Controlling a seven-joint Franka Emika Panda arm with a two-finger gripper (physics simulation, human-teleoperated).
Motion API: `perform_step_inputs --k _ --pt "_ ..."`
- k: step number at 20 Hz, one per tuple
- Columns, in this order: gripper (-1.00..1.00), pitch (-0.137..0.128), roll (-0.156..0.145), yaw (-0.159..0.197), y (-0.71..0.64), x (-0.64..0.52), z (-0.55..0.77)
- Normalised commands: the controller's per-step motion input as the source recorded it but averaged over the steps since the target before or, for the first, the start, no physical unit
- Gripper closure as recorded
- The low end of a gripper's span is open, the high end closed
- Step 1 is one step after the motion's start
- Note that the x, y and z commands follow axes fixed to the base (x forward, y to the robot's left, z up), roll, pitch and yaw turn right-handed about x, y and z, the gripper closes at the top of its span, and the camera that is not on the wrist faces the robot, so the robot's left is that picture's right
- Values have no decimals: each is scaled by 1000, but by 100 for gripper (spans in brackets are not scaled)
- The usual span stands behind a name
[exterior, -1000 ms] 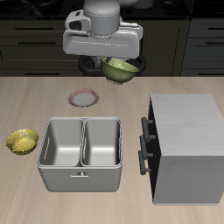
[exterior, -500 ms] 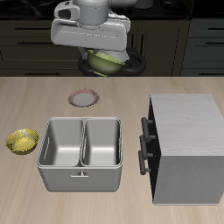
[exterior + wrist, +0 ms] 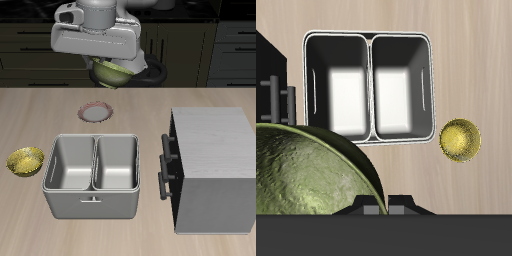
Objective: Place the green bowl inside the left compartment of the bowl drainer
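Observation:
The green bowl (image 3: 112, 72) hangs tilted in the air above the back of the table, with my gripper (image 3: 109, 66) shut on its rim. In the wrist view the green bowl (image 3: 306, 190) fills the near field, its speckled inside showing beside my gripper (image 3: 382, 206). The bowl drainer (image 3: 92, 205) stands near the table's front edge, well below and forward of the bowl. Both of its wells hold nothing. The left compartment (image 3: 70, 162) is the well nearer the small yellow bowl, and the wrist view shows the left compartment (image 3: 402, 86) and the drainer rim (image 3: 371, 36) too.
A small yellow bowl (image 3: 25, 161) lies beside the drainer; the wrist view has this yellow bowl (image 3: 460, 138) too. A tall grey box with black handles (image 3: 212, 165) stands on the drainer's other side. A small pink-rimmed plate (image 3: 95, 112) lies behind the drainer.
My gripper has carried the green bowl sideways toward the yellow bowl's side of the table and slightly higher. Nothing on the table has moved.

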Motion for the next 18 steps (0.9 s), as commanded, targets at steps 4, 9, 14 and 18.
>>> perform_step_inputs --k 4,9,14,18 --pt "100 26 30 45 96 50 -365" --pt "100 8 4 18 -72 -16 -326" --pt "100 10 2 24 -28 -23 -280" --pt "100 -15 -7 48 -22 73 -161"
